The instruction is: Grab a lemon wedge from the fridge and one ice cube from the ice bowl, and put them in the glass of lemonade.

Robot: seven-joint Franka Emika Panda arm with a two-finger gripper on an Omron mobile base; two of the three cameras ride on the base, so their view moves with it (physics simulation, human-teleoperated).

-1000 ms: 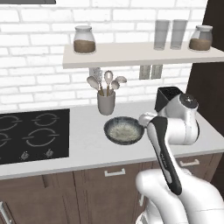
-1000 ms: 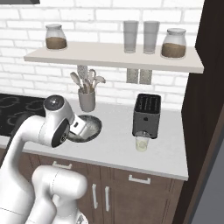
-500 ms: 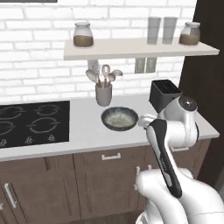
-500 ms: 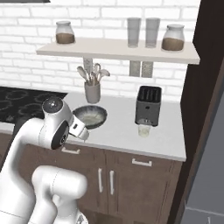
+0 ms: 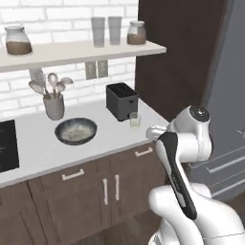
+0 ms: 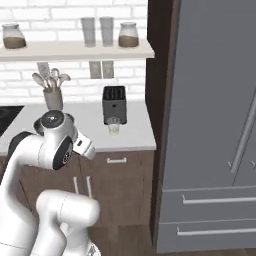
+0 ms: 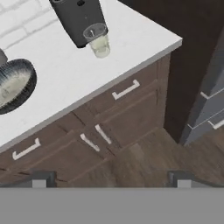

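Standing wide open and empty, the gripper (image 7: 109, 177) is aimed at cabinet drawers (image 7: 127, 94); beyond its jaws, the glass (image 7: 98, 40) is set against the toaster (image 7: 78, 17), bowl (image 7: 15, 85) leftward, fridge (image 7: 205, 109) rightward.

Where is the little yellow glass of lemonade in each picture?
Left base view: the glass of lemonade stands right of the middle, on the counter by the front of the black toaster.
Right base view: the glass is left of the middle, right in front of the toaster.
Hand view: the glass is near the top, against the toaster.
Shared landmark: the black toaster.
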